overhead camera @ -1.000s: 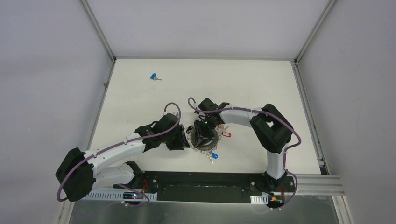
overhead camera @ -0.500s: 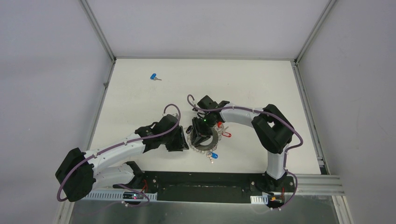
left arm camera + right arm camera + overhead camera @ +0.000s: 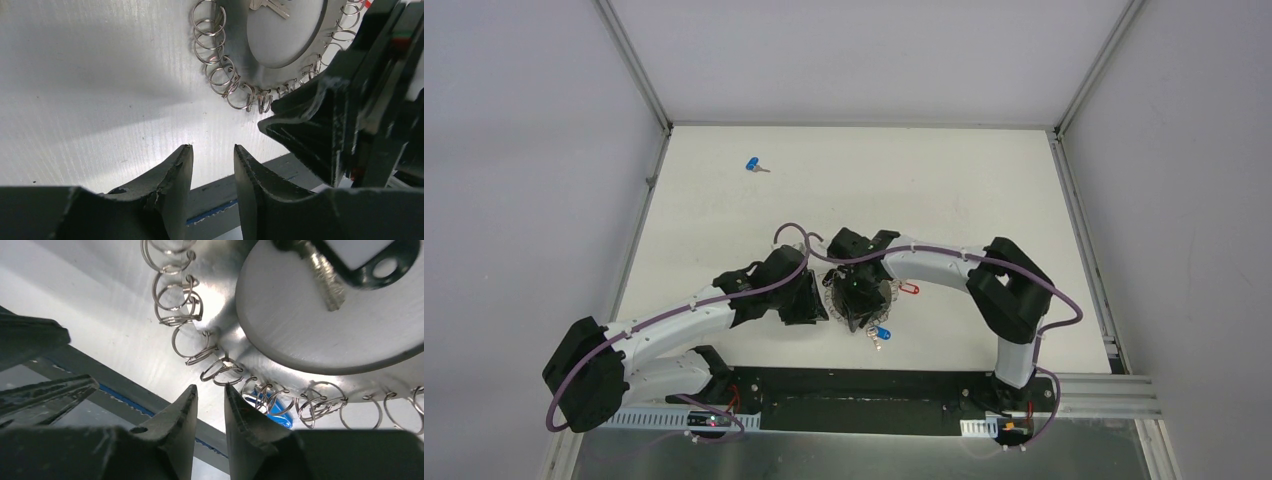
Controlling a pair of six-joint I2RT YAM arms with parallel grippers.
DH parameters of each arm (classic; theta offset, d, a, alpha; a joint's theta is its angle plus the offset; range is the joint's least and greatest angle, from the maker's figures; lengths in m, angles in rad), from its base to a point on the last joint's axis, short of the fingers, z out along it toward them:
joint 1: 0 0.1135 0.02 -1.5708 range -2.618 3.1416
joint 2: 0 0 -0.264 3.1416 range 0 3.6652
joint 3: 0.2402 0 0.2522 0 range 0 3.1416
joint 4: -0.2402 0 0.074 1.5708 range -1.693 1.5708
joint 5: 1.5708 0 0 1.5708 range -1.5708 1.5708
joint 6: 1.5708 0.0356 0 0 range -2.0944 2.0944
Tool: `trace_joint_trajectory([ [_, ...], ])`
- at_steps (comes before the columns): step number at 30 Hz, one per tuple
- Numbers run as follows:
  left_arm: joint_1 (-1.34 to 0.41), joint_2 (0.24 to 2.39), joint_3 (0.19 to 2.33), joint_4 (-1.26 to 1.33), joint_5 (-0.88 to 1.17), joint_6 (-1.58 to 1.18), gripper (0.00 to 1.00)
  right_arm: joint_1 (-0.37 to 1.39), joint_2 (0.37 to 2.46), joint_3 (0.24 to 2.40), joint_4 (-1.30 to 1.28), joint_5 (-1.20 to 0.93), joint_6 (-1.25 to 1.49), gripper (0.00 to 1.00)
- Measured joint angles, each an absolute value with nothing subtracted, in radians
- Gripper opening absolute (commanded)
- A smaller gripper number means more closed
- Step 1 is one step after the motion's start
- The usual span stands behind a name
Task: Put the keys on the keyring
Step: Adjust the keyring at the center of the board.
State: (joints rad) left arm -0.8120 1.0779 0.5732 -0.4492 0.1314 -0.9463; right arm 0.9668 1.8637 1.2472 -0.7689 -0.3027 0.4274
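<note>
The keyring (image 3: pixel 883 299) lies on the white table's near middle, a grey disc (image 3: pixel 280 35) fringed with small silver split rings (image 3: pixel 220 75). A blue-headed key (image 3: pixel 883 334) and a red-headed one (image 3: pixel 910 289) hang off its rim. My right gripper (image 3: pixel 856 305) hovers over the ring's near-left rim. It is open by a narrow gap, its tips (image 3: pixel 210 386) just short of the small rings (image 3: pixel 220 370) and the blue head (image 3: pixel 272 410). My left gripper (image 3: pixel 821 300) is open and empty (image 3: pixel 212 147), just left of the ring. A loose blue key (image 3: pixel 752 165) lies far back left.
The right gripper's black body (image 3: pixel 340 120) fills the right side of the left wrist view, close to my left fingers. A black base strip (image 3: pixel 874 385) runs along the near table edge. Grey walls and metal rails (image 3: pixel 1079 230) enclose the table.
The right wrist has swung left and nearer, bringing its gripper over the keyring's near-left rim. The left arm and the keyring have stayed put.
</note>
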Motion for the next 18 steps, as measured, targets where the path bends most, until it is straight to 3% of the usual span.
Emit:
trace_joint_trajectory([
  [18, -0.812, 1.078, 0.557, -0.45, 0.131, -0.957, 0.37, 1.074, 1.891, 1.332, -0.857, -0.098, 0.382, 0.31],
])
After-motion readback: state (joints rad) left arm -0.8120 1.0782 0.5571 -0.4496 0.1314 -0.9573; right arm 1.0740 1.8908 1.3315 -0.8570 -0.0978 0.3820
